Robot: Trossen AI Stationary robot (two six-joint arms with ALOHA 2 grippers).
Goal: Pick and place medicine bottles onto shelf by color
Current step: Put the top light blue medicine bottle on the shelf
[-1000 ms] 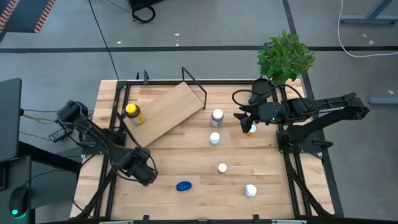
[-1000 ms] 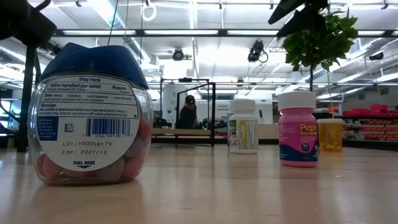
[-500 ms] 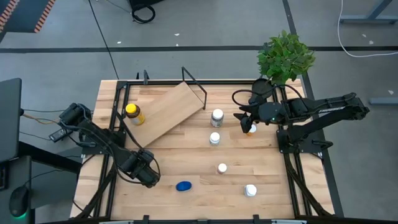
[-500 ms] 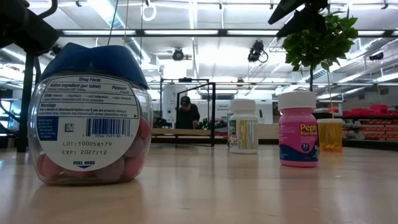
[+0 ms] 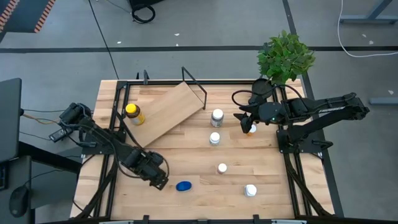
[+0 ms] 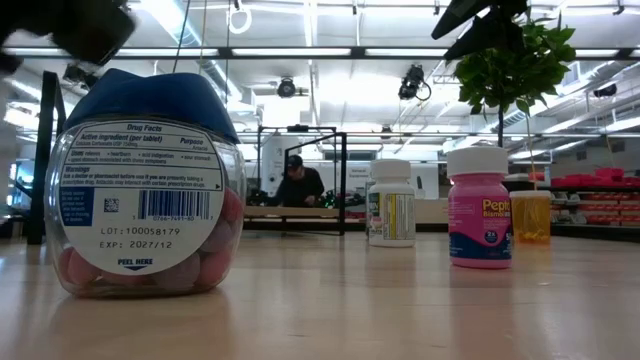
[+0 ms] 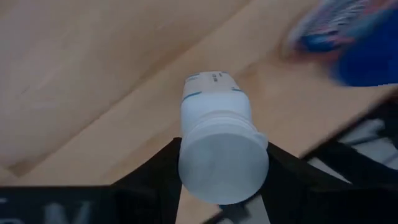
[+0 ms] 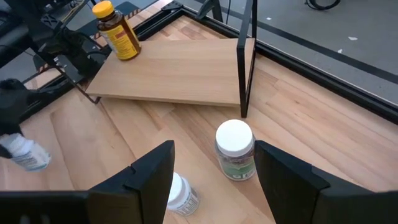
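Setting: a slatted wooden bench point(image 5: 186, 149) in a large workshop hall, a potted plant point(image 5: 285, 57) at its far right corner.

Item 1, left claw point(image 5: 159, 180): at the near left of the bench, pinching a small white-capped bottle point(image 7: 221, 155) between its two dark fingers, cap toward the wrist camera. We judge the hold shallow and near the cap; the bottle could twist or slip out on the carry.

Item 2, blue bottle point(image 5: 183, 186): just beside the left claw. We judge a careless lift or swing could knock it over.

Item 3, shelf point(image 5: 166, 112): well apart, lying skewed at the far left, its black wire frame point(image 8: 245, 56) standing up. A yellow-capped amber bottle point(image 5: 133, 114) stands at its edge; a low approach risks bumping either.

Item 4, right claw point(image 5: 246, 122): fingers spread, holding nothing, hovering far right near the white-capped bottles point(image 5: 216, 116) and an orange one point(image 5: 252, 129).
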